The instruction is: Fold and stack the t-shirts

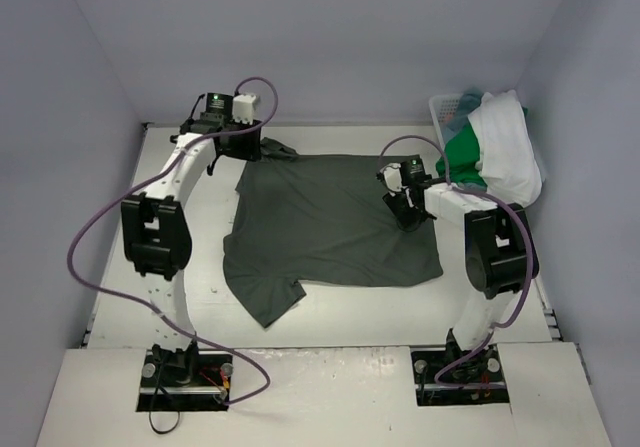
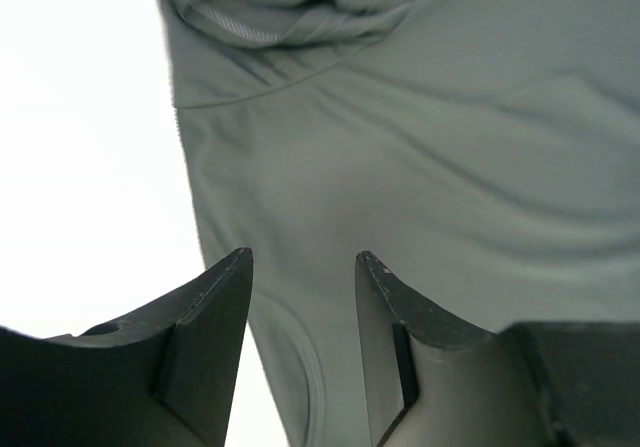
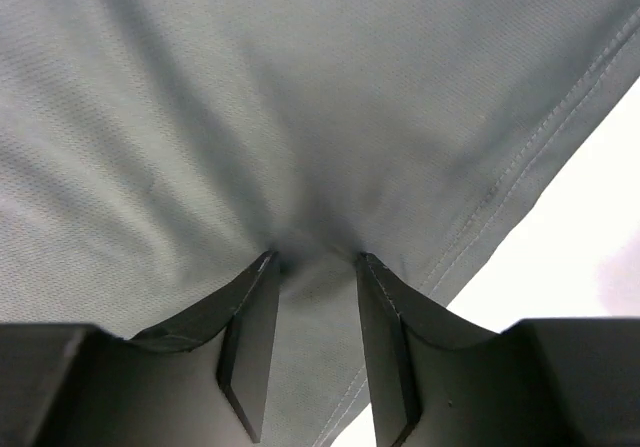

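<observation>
My left fingers [image 2: 232, 285] and right fingers [image 3: 256, 292] stand apart over the grey-green shirt [image 1: 330, 217], seemingly limp and light, likely best pinched at its hems.

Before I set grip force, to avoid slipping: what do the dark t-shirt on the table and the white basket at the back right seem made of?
Dark t-shirt: soft knit cloth, matte; the right wrist view shows a fine grained texture, stitched hem and puckers. White basket: probably rigid plastic, judging by its lattice wall; finish unclear.
</observation>
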Controlling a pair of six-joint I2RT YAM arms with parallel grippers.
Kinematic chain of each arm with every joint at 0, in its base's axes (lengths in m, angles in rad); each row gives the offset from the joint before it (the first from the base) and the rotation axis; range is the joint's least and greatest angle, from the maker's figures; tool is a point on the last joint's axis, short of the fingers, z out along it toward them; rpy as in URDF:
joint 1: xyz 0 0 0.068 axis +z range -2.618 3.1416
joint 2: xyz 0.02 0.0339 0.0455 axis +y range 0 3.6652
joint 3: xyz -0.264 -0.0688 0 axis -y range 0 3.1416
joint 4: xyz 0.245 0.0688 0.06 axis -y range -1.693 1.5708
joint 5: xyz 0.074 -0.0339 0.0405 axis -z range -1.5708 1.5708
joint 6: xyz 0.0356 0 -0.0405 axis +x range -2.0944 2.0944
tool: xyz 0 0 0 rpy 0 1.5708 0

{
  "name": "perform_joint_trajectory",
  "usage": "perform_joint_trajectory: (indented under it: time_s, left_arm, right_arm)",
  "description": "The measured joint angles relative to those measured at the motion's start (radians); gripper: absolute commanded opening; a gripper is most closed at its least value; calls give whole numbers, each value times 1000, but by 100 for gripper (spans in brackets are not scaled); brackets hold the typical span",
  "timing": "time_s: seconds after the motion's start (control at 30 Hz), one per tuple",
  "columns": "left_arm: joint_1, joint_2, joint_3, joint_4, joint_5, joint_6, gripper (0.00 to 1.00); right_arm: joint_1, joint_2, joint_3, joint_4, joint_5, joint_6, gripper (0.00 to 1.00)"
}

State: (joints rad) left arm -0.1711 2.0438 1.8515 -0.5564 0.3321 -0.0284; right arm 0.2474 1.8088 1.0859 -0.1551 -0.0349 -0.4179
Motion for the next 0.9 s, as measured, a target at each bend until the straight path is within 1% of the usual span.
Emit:
perform_joint_trajectory:
  time_s: [0.13,0.23,0.43,0.57,0.63,0.67,0.73,0.9]
  left_arm:
    - [0,-154,-61,4,-4,8,40]
    - [-2,-269,-128,0,3,35,40]
    - [-40,-500,-324,-58,19,137,40]
    - [-101,-663,-497,-93,20,224,40]
    - [-126,-745,-584,-119,28,262,40]
    - [-134,-780,-621,-129,34,279,40]
    - [-142,-856,-699,-148,41,312,40]
    - [-177,-1036,-850,-217,55,396,41]
  right_arm:
    - [-17,-6,0,1,-24,-6,36]
    - [-12,-49,-1,-16,-49,-11,37]
    - [-11,-278,-2,-72,-107,-79,40]
    - [-10,-432,-36,-108,-145,-190,40]
    - [-10,-494,-92,-127,-157,-257,40]
    - [-10,-534,-148,-160,-163,-305,40]
    - [-8,-570,-203,-187,-164,-360,40]
    - [33,-778,-411,-284,-127,-509,43]
